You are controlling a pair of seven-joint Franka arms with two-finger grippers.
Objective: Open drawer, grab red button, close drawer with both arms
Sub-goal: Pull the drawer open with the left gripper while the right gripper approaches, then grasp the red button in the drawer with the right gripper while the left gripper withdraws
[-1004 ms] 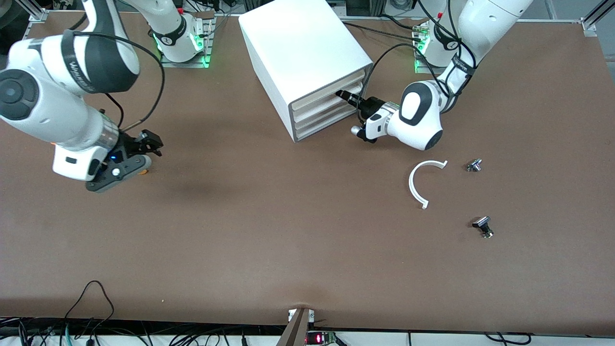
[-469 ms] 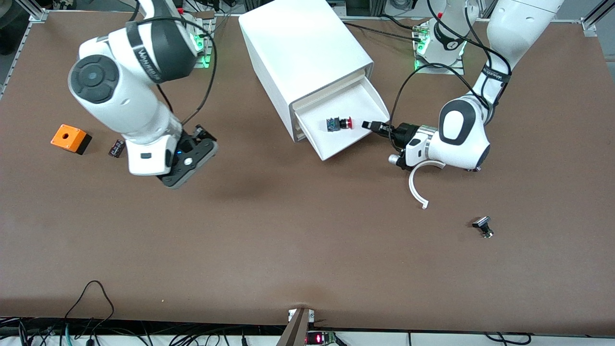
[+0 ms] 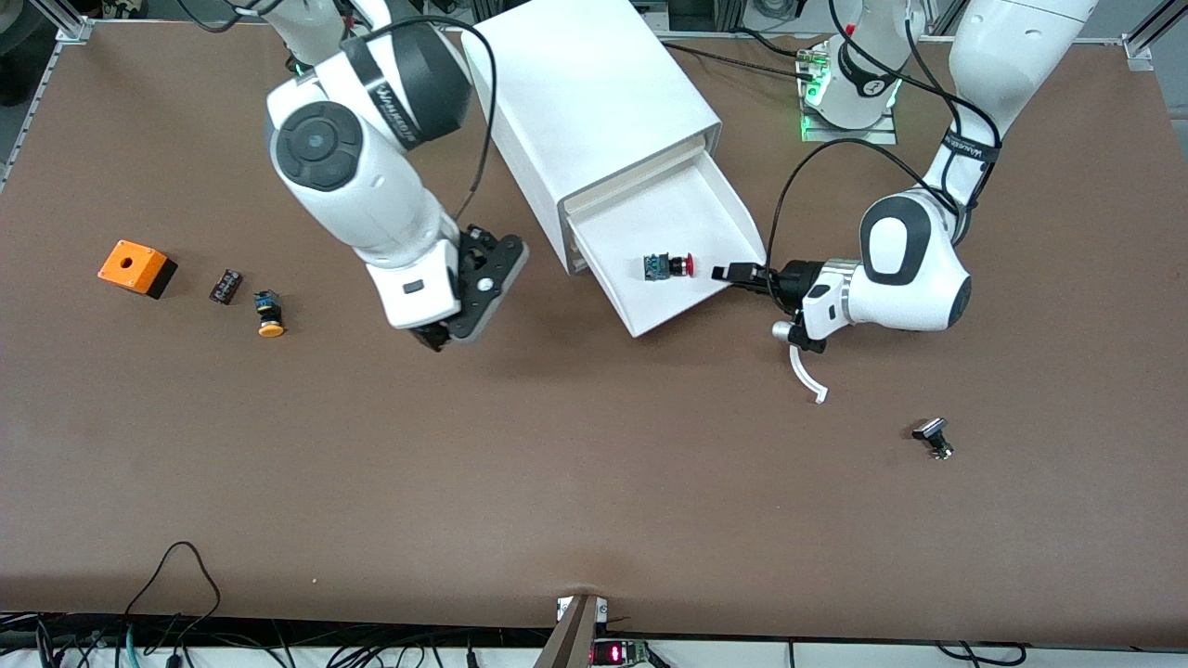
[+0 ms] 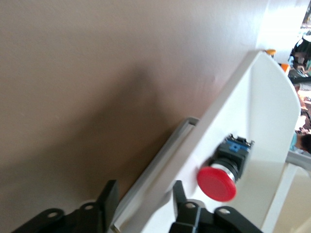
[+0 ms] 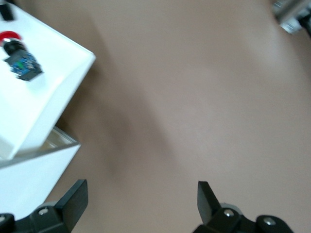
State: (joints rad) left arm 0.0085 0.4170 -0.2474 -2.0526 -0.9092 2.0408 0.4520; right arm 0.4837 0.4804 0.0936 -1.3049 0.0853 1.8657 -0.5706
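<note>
We saw bright, even overhead light; soft shadows on table (image 3: 594,464); wrist views blurred; white drawer (image 4: 272,97) near glare.

The front view looks down from high above the surface's (image 3: 594,482) near edge, facing the two arm bases along the farthest edge and taking in nearly the whole brown top.

The left wrist view sits close behind the left gripper (image 4: 141,206) and looks along its jaws at the drawer (image 4: 265,97) rim, which runs between the two fingers, with the button (image 4: 223,167) just inside.

The right wrist view hangs higher, looking down past the right gripper (image 5: 141,201) onto bare surface (image 5: 194,97) and one corner of the open drawer (image 5: 43,92).

All three views share the drawer (image 3: 677,232) and the button (image 3: 670,266) in it (image 5: 17,53).
</note>
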